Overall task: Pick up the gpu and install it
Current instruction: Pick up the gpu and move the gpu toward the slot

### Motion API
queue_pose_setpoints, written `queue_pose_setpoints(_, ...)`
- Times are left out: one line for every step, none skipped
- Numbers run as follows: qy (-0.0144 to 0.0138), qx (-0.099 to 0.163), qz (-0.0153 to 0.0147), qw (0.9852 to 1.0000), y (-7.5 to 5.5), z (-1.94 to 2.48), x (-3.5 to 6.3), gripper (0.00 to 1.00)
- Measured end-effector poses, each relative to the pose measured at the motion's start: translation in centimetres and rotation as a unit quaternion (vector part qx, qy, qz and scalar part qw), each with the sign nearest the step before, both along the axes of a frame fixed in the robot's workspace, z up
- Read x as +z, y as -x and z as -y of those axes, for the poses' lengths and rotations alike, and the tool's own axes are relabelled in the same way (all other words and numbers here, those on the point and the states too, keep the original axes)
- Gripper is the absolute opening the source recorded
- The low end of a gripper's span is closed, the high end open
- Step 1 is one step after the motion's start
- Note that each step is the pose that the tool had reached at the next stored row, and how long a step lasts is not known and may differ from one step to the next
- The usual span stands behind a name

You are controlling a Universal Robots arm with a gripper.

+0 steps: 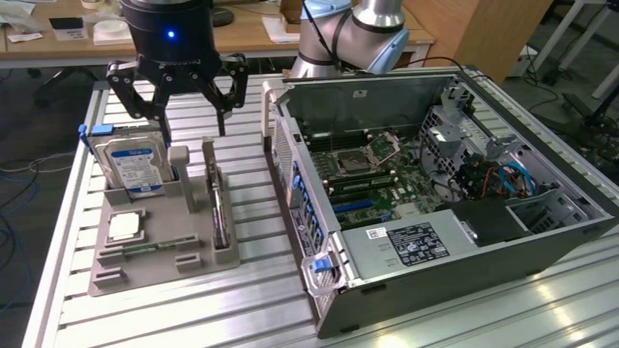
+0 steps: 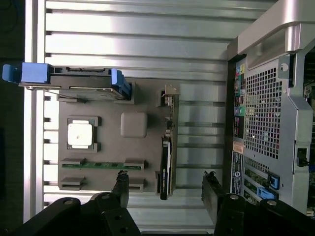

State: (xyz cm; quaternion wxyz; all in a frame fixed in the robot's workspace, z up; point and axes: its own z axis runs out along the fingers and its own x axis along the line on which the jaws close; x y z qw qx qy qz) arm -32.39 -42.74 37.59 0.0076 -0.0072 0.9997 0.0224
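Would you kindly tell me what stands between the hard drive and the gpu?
A plain grey post of the holder stands between the hard drive and the gpu, clearest in the exterior view.

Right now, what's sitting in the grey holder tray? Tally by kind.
Hard drive: 1
Processor chip: 1
Memory stick: 1
gpu: 1
Total: 4, all in the grey holder tray.
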Motion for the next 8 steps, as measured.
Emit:
queue_pose_setpoints(0.0000, 0.000, 0.0000, 1.0000, -0.01, 0.00, -0.03, 0.71)
queue_pose_setpoints(-0.0001, 0.000, 0.0001, 1.0000, 0.00, 0.00, -0.07, 0.71)
queue_pose_setpoints(-0.0001, 0.000, 0.0001, 1.0000, 0.00, 0.00, -0.10, 0.71)
queue_pose_setpoints(0.0000, 0.000, 0.0001, 1.0000, 0.00, 0.00, -0.13, 0.71)
queue_pose_setpoints(0.0000, 0.000, 0.0000, 1.0000, 0.00, 0.00, -0.15, 0.71)
queue_pose_setpoints(0.0000, 0.000, 0.0001, 1.0000, 0.00, 0.00, -0.20, 0.71)
queue_pose_setpoints(-0.0001, 0.000, 0.0001, 1.0000, 0.00, 0.00, -0.24, 0.71)
queue_pose_setpoints(0.0000, 0.000, 0.0000, 1.0000, 0.00, 0.00, -0.27, 0.71)
